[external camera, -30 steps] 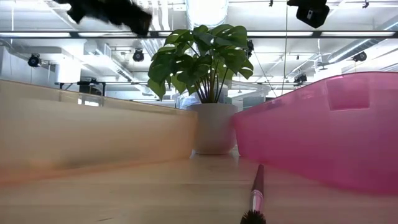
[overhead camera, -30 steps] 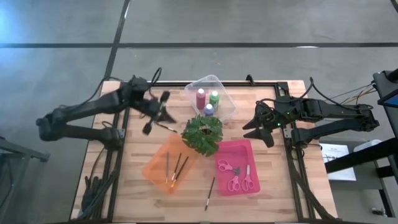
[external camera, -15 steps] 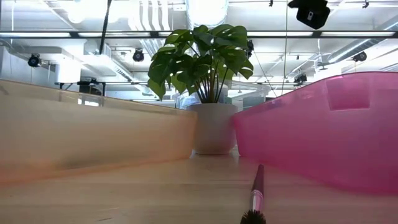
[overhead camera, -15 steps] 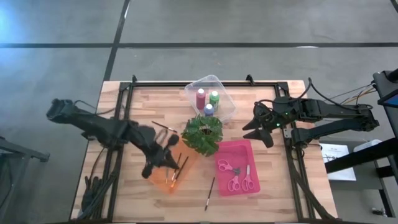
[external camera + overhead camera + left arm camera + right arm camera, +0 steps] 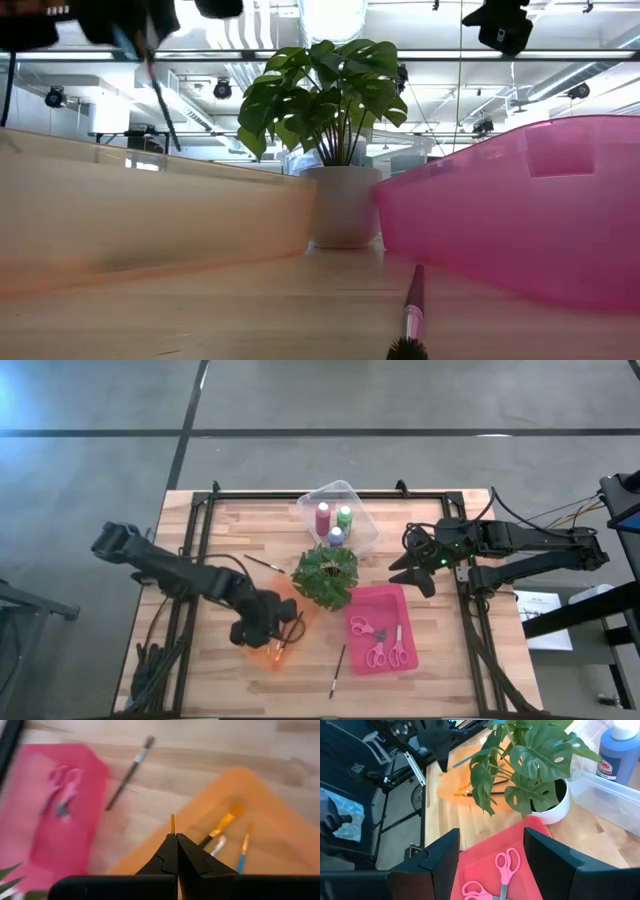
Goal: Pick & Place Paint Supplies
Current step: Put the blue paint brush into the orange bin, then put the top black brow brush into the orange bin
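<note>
Here, left gripper (image 5: 175,836) pinching paintbrush (image 5: 172,824), above orange tray (image 5: 260,840)

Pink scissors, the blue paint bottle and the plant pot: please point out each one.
pink scissors (image 5: 506,865): right wrist view, handle loops.
blue paint bottle (image 5: 619,751): right wrist view, body.
plant pot (image 5: 343,205): low view, white wall.

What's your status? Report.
Left gripper shut on paintbrush, over orange tray. Right gripper open, idle beside plant. Two brushes loose on table.
</note>
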{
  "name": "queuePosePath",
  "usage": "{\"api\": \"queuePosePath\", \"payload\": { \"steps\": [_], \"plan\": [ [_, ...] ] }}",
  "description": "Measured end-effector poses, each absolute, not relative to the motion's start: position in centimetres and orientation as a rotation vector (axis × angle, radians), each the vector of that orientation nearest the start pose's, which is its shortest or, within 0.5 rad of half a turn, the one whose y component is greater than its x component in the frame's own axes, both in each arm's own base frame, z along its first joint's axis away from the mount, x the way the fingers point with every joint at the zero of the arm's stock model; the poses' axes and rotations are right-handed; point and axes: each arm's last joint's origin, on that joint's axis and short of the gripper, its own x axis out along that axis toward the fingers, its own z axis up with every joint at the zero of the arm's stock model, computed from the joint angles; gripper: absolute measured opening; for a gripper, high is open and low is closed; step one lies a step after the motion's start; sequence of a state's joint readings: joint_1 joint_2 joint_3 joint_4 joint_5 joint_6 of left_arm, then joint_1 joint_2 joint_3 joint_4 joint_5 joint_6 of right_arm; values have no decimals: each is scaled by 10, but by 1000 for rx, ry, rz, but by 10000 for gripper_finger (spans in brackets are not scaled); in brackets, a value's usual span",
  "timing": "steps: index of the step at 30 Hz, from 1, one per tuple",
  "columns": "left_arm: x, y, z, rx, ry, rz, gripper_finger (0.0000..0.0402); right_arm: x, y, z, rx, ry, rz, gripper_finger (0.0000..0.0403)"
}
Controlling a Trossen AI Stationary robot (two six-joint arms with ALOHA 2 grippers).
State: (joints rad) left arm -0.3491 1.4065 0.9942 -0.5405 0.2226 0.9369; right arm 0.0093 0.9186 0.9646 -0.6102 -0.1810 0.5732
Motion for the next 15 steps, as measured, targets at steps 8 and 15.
{"api": "queuePosePath", "payload": {
  "steps": [8,15],
  "plan": [
    [261,-114,208,985,737,-1025,2,184,7,328,601,604,19,212],
    [262,-119,210,1018,670,-957,61,185,8,327,595,604,29,212]
  ]
}}
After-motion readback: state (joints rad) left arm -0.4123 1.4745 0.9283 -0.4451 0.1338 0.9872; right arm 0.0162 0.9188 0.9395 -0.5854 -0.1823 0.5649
